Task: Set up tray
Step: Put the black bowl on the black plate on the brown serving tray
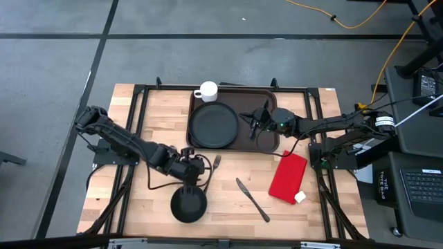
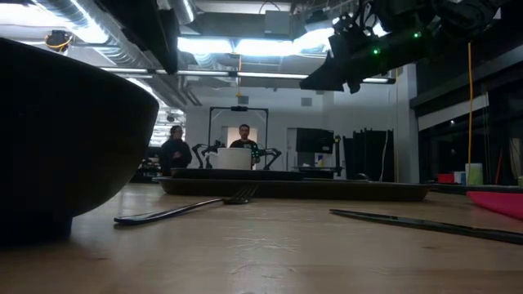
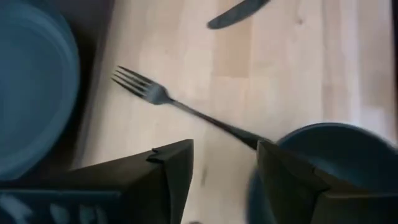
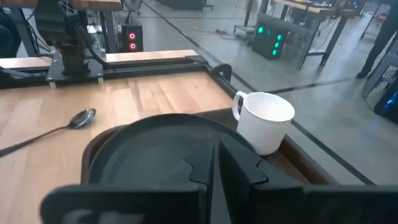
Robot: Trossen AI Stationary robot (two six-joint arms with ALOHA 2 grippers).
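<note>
no writing can be read. my left gripper [image 3: 221, 180] stands open above the thin metal fork [image 3: 186, 109], holding nothing, beside the round bowl [image 1: 188, 204]. my right gripper [image 4: 214, 163] is closed and empty over the smooth brown tray [image 1: 266, 143] with plate [image 1: 214, 126] and white mug [image 4: 266, 121].

Fork [image 3: 186, 109] handle end hidden behind the bowl [image 3: 329, 155], itself cut off.
</note>
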